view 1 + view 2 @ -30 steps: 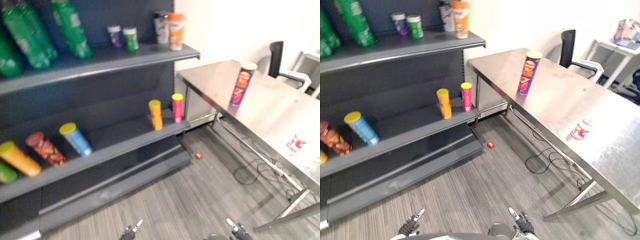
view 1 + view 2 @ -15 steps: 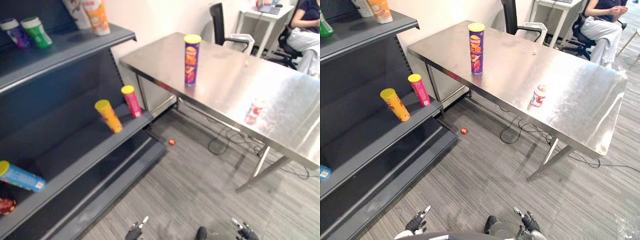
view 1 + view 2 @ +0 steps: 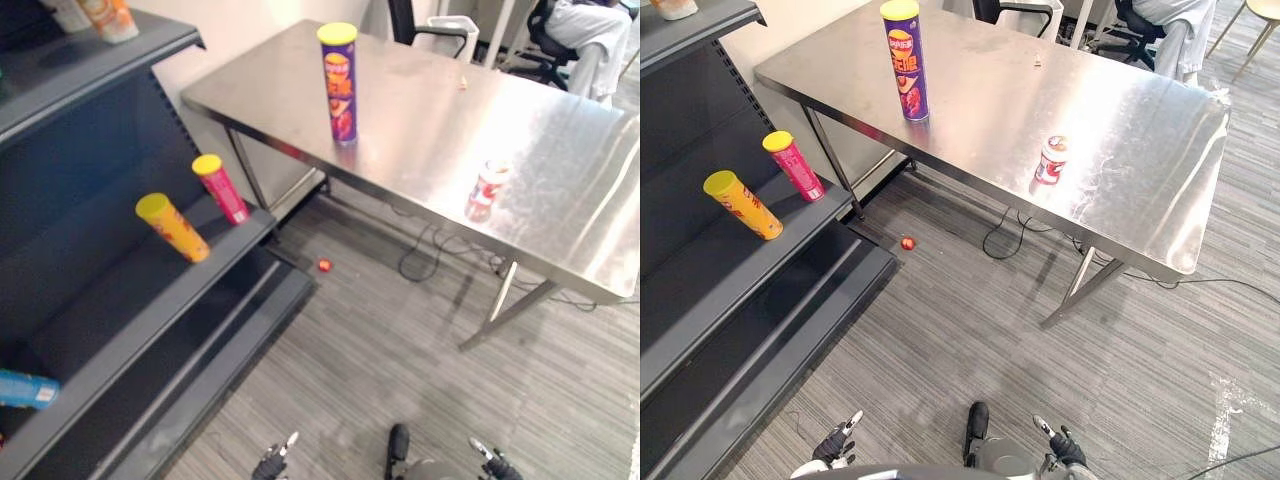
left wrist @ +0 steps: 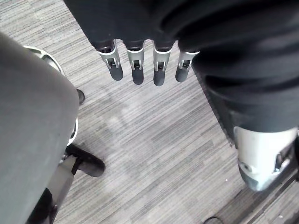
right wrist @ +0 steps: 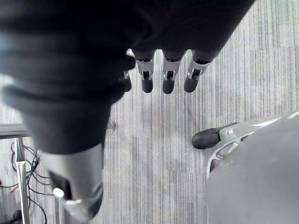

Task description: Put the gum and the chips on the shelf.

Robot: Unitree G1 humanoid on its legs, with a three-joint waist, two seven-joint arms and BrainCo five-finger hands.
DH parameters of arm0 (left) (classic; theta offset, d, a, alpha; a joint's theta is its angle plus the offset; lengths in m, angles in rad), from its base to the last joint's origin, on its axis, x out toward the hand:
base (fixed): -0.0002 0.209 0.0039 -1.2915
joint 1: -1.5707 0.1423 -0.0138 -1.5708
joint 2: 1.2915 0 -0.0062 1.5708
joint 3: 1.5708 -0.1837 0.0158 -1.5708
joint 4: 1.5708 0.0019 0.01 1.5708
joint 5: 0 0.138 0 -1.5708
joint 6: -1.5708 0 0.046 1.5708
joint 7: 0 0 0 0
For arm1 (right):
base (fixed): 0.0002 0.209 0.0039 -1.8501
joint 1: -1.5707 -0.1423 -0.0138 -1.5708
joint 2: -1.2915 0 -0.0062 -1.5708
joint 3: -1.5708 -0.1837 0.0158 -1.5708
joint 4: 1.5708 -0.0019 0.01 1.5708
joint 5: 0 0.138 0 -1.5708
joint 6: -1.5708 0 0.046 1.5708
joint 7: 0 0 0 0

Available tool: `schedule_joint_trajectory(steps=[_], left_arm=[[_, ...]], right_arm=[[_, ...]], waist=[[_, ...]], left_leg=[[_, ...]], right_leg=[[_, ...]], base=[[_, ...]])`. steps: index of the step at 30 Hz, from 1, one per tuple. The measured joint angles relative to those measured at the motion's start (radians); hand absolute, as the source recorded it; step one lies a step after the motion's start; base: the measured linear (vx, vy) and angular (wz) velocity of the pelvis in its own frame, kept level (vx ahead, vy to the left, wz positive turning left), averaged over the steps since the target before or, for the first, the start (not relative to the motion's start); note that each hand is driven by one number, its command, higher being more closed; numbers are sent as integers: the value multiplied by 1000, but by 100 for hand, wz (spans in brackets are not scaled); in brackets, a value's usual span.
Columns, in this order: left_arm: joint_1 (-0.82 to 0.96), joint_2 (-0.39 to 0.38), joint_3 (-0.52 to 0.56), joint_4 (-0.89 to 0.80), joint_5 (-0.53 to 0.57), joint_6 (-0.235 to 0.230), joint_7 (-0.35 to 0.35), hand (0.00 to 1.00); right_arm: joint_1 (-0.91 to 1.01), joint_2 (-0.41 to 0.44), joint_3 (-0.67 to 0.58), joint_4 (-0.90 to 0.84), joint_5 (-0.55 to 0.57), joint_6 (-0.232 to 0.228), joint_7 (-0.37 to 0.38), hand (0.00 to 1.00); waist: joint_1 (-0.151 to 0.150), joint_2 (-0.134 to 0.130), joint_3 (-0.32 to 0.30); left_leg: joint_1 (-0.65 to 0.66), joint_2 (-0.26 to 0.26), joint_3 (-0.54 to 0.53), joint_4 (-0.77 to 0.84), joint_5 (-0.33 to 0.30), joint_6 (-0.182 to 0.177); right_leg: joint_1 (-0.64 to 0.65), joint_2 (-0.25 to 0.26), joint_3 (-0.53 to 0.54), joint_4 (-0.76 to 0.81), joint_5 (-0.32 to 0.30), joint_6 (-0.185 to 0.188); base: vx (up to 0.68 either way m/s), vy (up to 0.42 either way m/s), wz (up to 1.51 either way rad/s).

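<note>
- Left eye view: I see the purple chips can (image 3: pixel 339 82) standing upright on the steel bench (image 3: pixel 430 120), toward the end nearest the shelf (image 3: pixel 110 310). The red-and-white gum tub (image 3: pixel 488 186) stands on the same bench near its front edge, well apart from the can. On the shelf's middle board stand an orange can (image 3: pixel 172 227) and a pink can (image 3: pixel 221 188), near each other, and a blue can (image 3: pixel 25 388) lies on its side further left on the same board. A small red ball (image 3: pixel 324 265) lies on the floor (image 3: pixel 400 370) by the shelf's foot.
- Right eye view: my left hand (image 3: pixel 835 445) and right hand (image 3: pixel 1060 447) sit low over the floor, well apart from the bench and the shelf. A seated person (image 3: pixel 1170 25) is beyond the bench's far side.
- Left wrist view: the fingers (image 4: pixel 137 70) hang straight and released over the carpet, grasping nothing.
- Right wrist view: these fingers (image 5: pixel 168 77) likewise hang straight and released above the floor, with nothing in them.
</note>
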Motion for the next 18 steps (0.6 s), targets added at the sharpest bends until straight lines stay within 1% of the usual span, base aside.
schedule_joint_trajectory(steps=[2,5,10,12,13,14,15,16,17,18], left_arm=[[0,-16,31,0,1,0,1,0],[0,-25,36,0,2,0,3,0],[0,-28,36,-1,2,-1,6,0],[0,-28,49,-2,1,-1,7,0],[0,-28,65,-9,1,-1,7,0],[0,-28,71,-12,-1,-1,7,0],[1,-29,81,-15,-6,-2,8,0],[3,-29,97,-15,-11,-2,8,0],[4,-31,119,-16,-18,-2,9,0],[4,-33,123,-20,-37,-2,10,0]], right_arm=[[-2,-7,0,0,0,1,0,0],[-1,-10,0,0,2,1,0,0],[-1,-14,0,0,4,1,0,0],[-1,-14,0,0,4,1,0,0],[-1,-13,3,3,4,2,0,0],[-1,-13,4,4,4,2,0,0],[3,-15,2,4,5,2,0,0],[7,-15,-2,3,7,1,0,0],[16,-13,-2,-2,13,2,0,0],[26,-6,-2,-6,27,1,0,0]], waist=[[0,8,-1],[-1,12,-2],[-1,12,-2],[0,9,-2],[1,1,-3],[1,-2,-1],[3,4,3],[4,11,6],[11,9,7],[25,-2,15]], left_leg=[[3,-4,16,0,0,0],[16,-14,23,9,1,-1],[14,-26,32,47,2,-1],[2,-25,50,95,2,-1],[-39,-8,50,216,2,-1],[-61,8,49,285,2,-1],[-100,55,47,440,6,-5],[-125,99,44,561,24,-17],[-153,134,35,679,73,-6],[-188,158,6,775,143,5]], right_leg=[[-4,0,14,0,3,-4],[4,-6,31,0,4,-4],[10,-24,43,0,8,2],[11,-33,62,0,7,3],[13,-42,66,3,7,3],[16,-48,65,6,6,3],[35,-48,66,7,3,-1],[58,-45,70,8,-8,-5],[81,-47,82,14,-28,-3],[95,-52,102,25,-38,-4]], base=[[94,74,-31],[68,91,-24],[34,83,-12],[41,48,-26],[36,4,-29],[60,-16,-42],[48,-5,-45],[89,0,-61],[78,20,-63],[117,61,-63]])
